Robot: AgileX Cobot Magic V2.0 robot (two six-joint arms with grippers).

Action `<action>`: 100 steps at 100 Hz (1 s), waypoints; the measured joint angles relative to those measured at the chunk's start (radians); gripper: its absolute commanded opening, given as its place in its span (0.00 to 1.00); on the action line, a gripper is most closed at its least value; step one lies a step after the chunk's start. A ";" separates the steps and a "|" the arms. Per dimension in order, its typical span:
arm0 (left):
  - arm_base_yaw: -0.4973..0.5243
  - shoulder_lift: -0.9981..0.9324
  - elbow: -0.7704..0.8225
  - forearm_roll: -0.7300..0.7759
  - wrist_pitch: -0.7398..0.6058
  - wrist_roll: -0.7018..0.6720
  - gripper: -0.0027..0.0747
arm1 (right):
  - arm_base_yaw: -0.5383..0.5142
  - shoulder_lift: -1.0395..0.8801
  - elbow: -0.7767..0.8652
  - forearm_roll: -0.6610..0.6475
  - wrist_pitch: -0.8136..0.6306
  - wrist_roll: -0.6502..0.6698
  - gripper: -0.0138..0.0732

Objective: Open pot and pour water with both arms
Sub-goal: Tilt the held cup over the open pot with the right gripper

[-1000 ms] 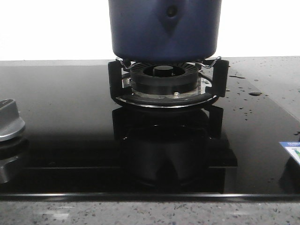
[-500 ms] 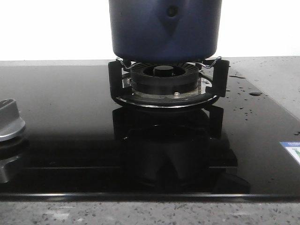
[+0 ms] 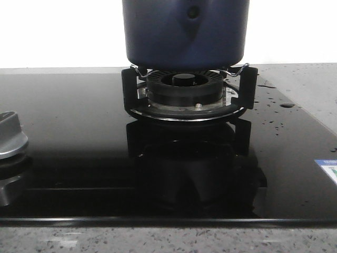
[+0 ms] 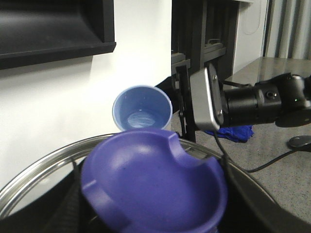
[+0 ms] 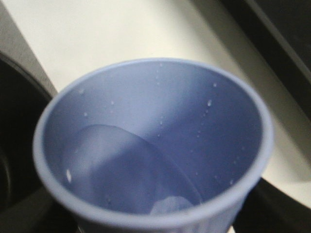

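Observation:
The dark navy pot (image 3: pixel 185 32) stands on the black ring burner (image 3: pixel 185 94); its top is cut off in the front view. In the left wrist view a purple knob (image 4: pixel 153 182) on a glass lid with a metal rim (image 4: pixel 34 170) fills the place of my left gripper (image 4: pixel 155 204); dark fingers flank the knob. My right gripper (image 4: pixel 176 104) holds a light blue cup (image 4: pixel 142 109) beyond the lid. The cup (image 5: pixel 155 145) is tilted and has a little water in it. My right fingers are hidden behind it in the right wrist view.
The glossy black hob (image 3: pixel 73 137) has water drops at the right (image 3: pixel 287 105). A silver control knob (image 3: pixel 10 138) sits at the left front. A blue cloth (image 4: pixel 233 132) and a cable lie on the grey counter. A white wall is behind the pot.
The pot and burner have not moved. Only the dark reflection in the hob at the front right has shifted.

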State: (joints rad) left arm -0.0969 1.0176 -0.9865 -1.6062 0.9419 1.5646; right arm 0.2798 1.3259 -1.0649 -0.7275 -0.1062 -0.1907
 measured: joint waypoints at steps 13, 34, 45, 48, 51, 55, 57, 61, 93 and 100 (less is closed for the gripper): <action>0.000 0.000 0.000 -0.004 0.000 0.000 0.31 | 0.000 0.012 -0.001 -0.087 -0.018 0.000 0.47; 0.000 0.000 0.000 -0.005 0.000 0.000 0.31 | 0.000 0.020 -0.002 -0.222 -0.030 0.000 0.47; 0.000 0.000 0.000 -0.005 0.000 0.000 0.31 | 0.000 0.020 -0.002 -0.282 -0.032 0.000 0.47; 0.000 0.000 0.000 -0.005 0.000 0.000 0.31 | 0.000 0.020 -0.003 -0.294 -0.032 0.000 0.47; 0.000 0.000 0.000 -0.005 0.000 0.000 0.31 | 0.000 0.020 -0.005 -0.308 -0.032 0.000 0.47; 0.000 0.000 0.000 -0.005 0.000 0.000 0.31 | 0.000 0.025 -0.010 -0.318 -0.027 0.000 0.47; 0.000 0.000 0.000 -0.005 0.000 0.000 0.31 | 0.000 0.027 -0.016 -0.324 -0.023 0.000 0.47; 0.000 0.000 0.000 -0.005 0.000 0.000 0.31 | 0.000 0.034 -0.030 -0.328 -0.016 0.000 0.47; 0.000 0.000 0.000 -0.005 0.000 0.000 0.31 | 0.000 0.082 -0.107 -0.398 0.013 0.000 0.47; 0.000 0.000 0.000 -0.005 0.000 0.000 0.31 | 0.000 0.089 -0.110 -0.435 0.019 0.000 0.47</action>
State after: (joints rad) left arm -0.0969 1.0176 -0.9865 -1.6110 0.9419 1.5646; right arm 0.2798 1.4152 -1.1748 -1.1625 -0.0872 -0.1907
